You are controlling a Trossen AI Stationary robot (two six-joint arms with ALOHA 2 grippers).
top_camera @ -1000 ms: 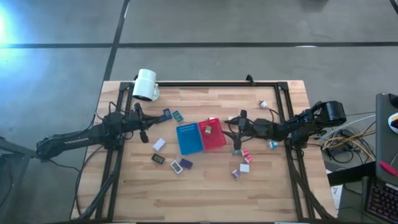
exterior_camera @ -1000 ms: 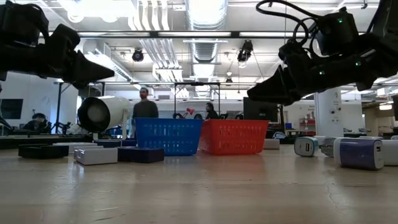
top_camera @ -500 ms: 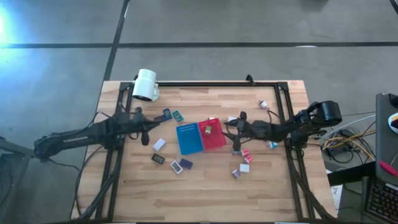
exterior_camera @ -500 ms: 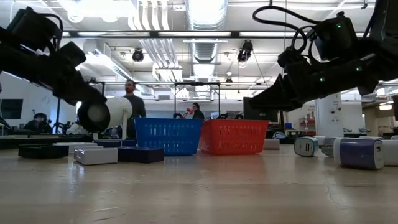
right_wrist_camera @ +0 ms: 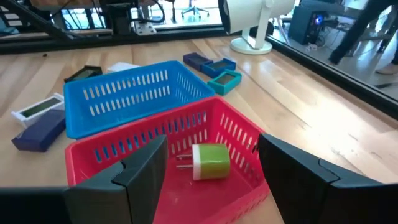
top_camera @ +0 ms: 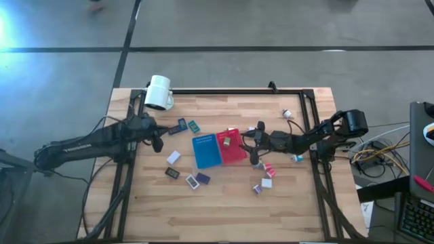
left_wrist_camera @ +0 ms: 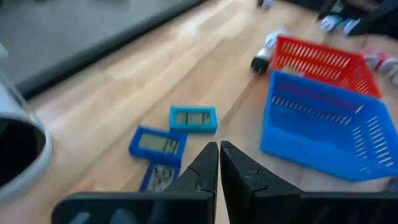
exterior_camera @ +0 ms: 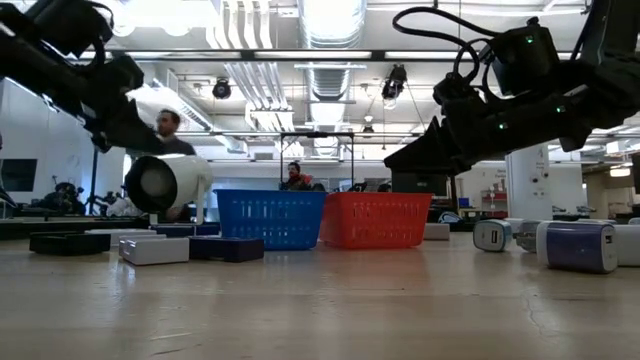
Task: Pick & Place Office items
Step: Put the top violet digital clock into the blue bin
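Your right gripper [top_camera: 254, 145] has crept closer to the red tray [top_camera: 234, 150], fingers wide, empty; green plug [right_wrist_camera: 210, 160] lies just ahead. Left gripper [top_camera: 158, 139], closed and empty, hovers beside the teal item [left_wrist_camera: 193, 118].

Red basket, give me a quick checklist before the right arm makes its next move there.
1. Right gripper open and empty: ok.
2. Right gripper at the red basket: ok, at its rim.
3. Green-and-white charger lying inside the basket: ok.
4. Blue basket upright beside the red one: ok.
5. Left gripper away from the baskets: ok, shut above the blue and teal flat pieces.
6. Height above the basket floor: cannot tell.
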